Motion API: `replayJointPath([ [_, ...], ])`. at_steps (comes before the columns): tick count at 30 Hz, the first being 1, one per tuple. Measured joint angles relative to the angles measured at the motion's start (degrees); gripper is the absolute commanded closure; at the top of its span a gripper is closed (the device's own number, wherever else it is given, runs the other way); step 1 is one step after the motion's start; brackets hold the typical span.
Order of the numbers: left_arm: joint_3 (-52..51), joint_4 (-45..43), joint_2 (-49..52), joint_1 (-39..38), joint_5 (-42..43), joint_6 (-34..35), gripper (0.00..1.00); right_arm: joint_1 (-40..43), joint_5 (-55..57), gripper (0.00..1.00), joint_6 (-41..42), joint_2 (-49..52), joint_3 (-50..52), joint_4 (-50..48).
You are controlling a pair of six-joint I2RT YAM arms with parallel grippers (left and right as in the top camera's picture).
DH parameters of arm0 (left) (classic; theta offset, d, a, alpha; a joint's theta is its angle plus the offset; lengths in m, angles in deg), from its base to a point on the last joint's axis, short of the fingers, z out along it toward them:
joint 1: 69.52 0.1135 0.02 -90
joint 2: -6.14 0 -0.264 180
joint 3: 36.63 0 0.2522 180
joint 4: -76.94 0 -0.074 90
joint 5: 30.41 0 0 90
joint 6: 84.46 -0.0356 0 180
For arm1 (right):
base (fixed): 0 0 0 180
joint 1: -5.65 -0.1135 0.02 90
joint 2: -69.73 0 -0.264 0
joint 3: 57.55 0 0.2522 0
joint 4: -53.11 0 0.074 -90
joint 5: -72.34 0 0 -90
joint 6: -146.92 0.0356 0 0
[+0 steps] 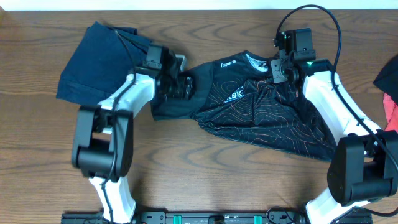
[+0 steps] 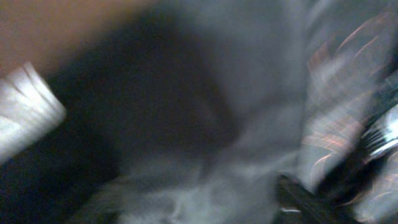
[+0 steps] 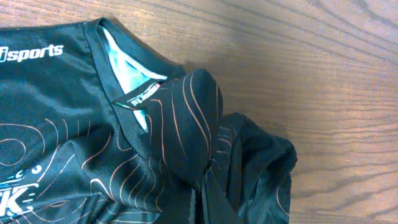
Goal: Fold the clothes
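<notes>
Pinching a shoulder of the jersey with the clenched right gripper. Nudging a sleeve with the left gripper, its jaws wide open, whether they're closing impossible to tell. Barely starting on the folding.

So your overhead cam hangs straight above the brown wood-grain table, facing down. It's far enough back that the whole black short-sleeved jersey with thin orange contour lines fits in frame with wood to spare.

Your right wrist cam looks down from close range at the jersey's collar and the bare wood just ahead of its tool. That same collar and the white "sports" print show in the top view too.

Your left wrist cam is pressed so near dark cloth that it's pure blur. Only the orange streaks at its right edge tie it to the others.
</notes>
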Motion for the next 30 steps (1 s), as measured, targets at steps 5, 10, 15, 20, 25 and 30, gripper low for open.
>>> replayJointPath([
  [5,1.11,4.85,0.94,-0.74,-0.11,-0.15,0.94,0.00,0.04,0.99,0.00,0.00,0.00,-0.02],
  [10,1.70,14.86,0.98,-1.75,-0.20,-0.50,0.94,0.31,0.72,0.98,0.24,0.00,0.00,-0.04],
  [15,1.40,30.12,1.03,-1.81,-1.38,-0.72,0.94,2.62,2.45,0.96,1.92,0.00,0.00,0.04],
  [20,0.28,41.27,2.21,-1.81,-4.42,-0.68,0.94,6.49,2.34,0.93,3.72,0.00,0.00,-0.35],
  [25,0.02,41.77,1.75,-1.81,-5.60,-0.70,0.94,8.72,-2.64,0.85,2.95,0.00,0.00,-1.42],
  [30,-0.20,36.50,-2.14,-1.81,-5.60,-0.72,0.89,8.41,-6.91,0.75,1.68,0.00,0.00,-1.53],
])
